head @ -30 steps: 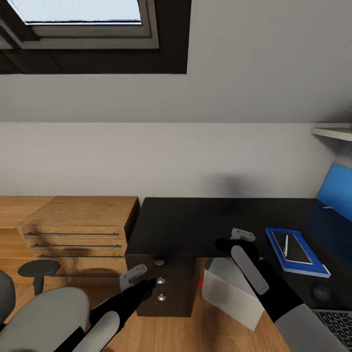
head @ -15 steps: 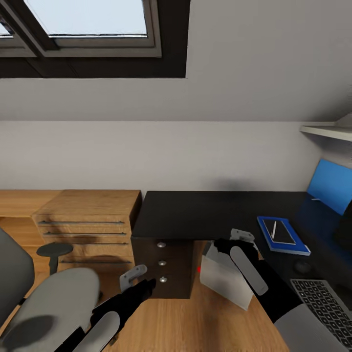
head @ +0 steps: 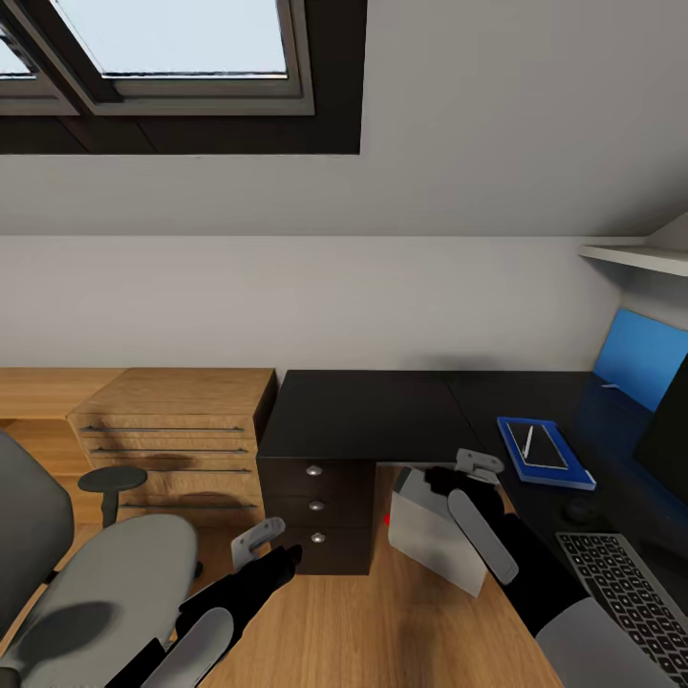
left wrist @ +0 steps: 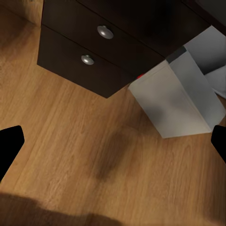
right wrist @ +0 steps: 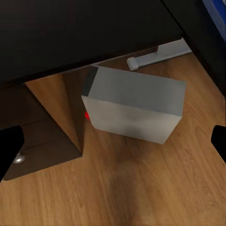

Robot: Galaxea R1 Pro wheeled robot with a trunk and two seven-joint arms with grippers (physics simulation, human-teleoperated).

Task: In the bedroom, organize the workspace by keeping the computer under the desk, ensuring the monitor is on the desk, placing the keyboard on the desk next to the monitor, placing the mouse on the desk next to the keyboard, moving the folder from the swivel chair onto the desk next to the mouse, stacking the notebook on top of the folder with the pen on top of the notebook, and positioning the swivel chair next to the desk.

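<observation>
The black desk [head: 382, 416] stands ahead, with the grey computer box [head: 435, 540] on the floor under it. A blue folder [head: 540, 449] lies on the desk with a dark notebook and a white pen on top. Close to it are the mouse [head: 576, 511], the keyboard [head: 621, 592] and the dark monitor [head: 669, 425] at the right edge. The grey swivel chair [head: 105, 583] is at the lower left. My left gripper [head: 272, 547] hangs open over the floor before the desk drawers [head: 315, 521]. My right gripper [head: 468, 468] is open above the computer [right wrist: 134, 103].
A wooden chest of drawers [head: 167, 420] stands left of the desk against the wall. A blue panel [head: 645, 358] and a white shelf [head: 631, 256] are at the far right. A white bar [right wrist: 157, 54] lies on the floor behind the computer. Bare wood floor [left wrist: 94, 155] spreads below both grippers.
The whole view has shifted: the desk sits farther off and more of the chair, keyboard and monitor shows. Both arms hold the same pose in the picture, grippers still open.
</observation>
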